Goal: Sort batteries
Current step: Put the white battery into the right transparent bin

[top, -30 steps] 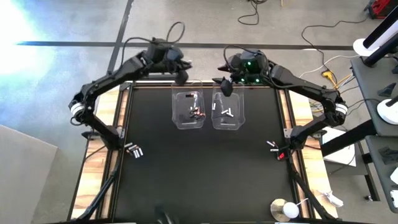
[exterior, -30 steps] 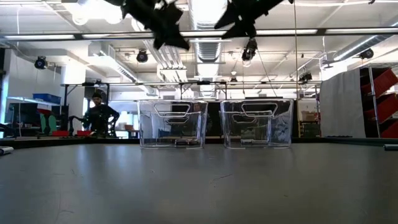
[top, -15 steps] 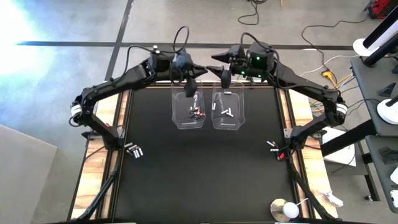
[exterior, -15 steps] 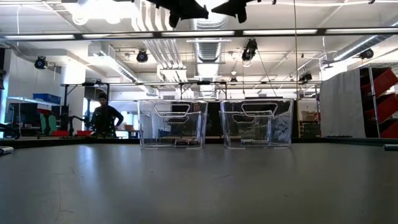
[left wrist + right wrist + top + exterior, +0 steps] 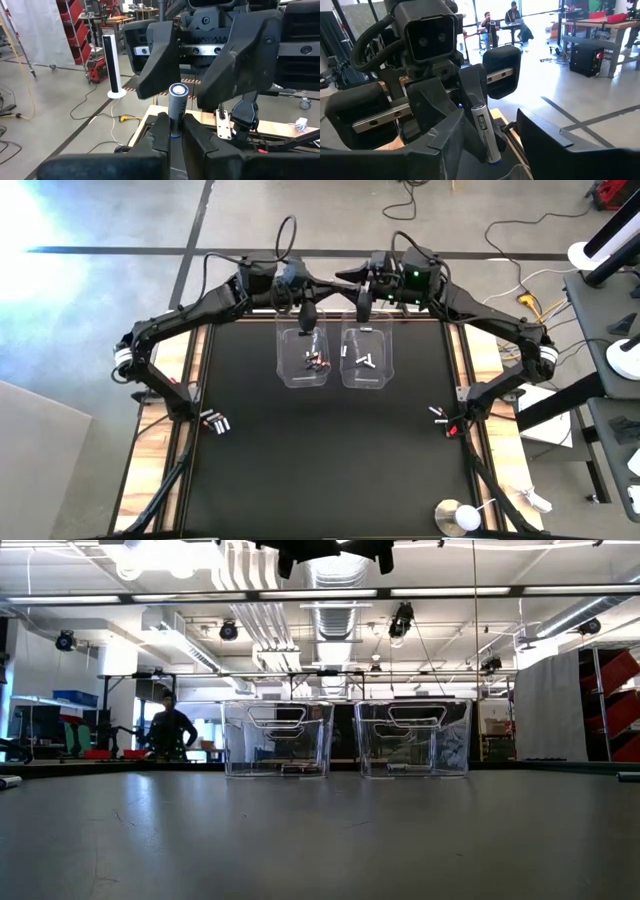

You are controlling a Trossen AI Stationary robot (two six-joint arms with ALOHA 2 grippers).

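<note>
Step in hand: pass between arms, up high at 12 o'clock of counter [image 5: 320, 440], above tubs [image 5: 335, 358].

Left gripper [image 5: 171, 131] fingers pinched battery [image 5: 176, 107] upright.

Right gripper [image 5: 207, 65] fingers spread around battery, not touching.

Next, I think: right squeezes, left lets go.

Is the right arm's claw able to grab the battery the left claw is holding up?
Probably yes. The left gripper holds the battery upright, its top bare, and the right gripper's open fingers stand either side of it.
</note>
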